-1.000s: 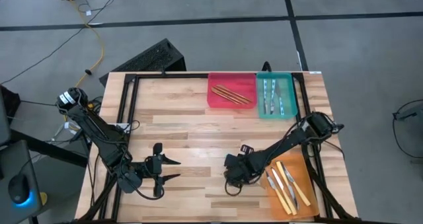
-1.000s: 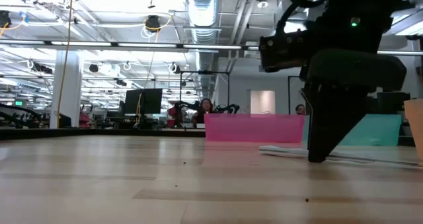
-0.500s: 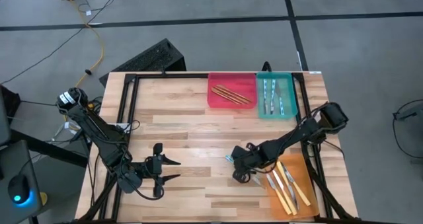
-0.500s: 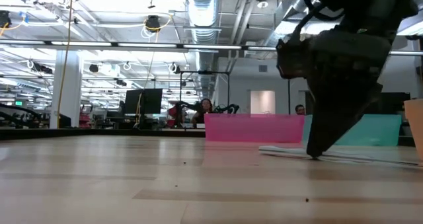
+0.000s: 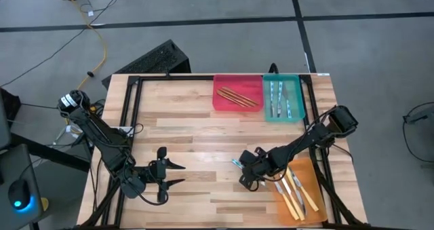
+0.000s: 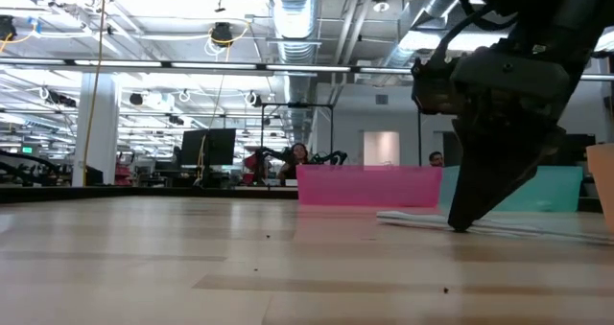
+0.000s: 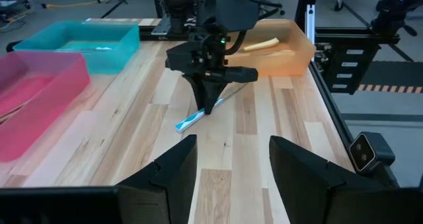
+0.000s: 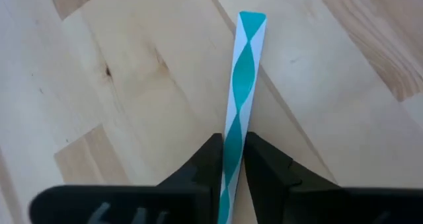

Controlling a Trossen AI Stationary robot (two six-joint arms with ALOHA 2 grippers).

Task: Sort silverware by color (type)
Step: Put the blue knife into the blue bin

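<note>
The wooden worktop [image 5: 183, 131] is carrying three trays along its right side — red tray [image 5: 237, 93] with tan sticks [image 5: 237, 97], teal tray [image 5: 283, 98] with blue-handled pieces [image 5: 275, 98], orange tray [image 5: 298, 186] with yellow-handled knives [image 5: 290, 190]. The right gripper [image 5: 246, 179] is reaching down just beside the orange tray, its fingers [image 8: 208, 159] pinching a teal-and-white striped handle [image 8: 240, 98] lying flat on the wood. The left gripper [image 5: 171, 174] is hovering near the front left, fingers spread.

Grey floor [image 5: 203, 26] around the table; bright ceiling lights [image 6: 192, 4] beyond
</note>
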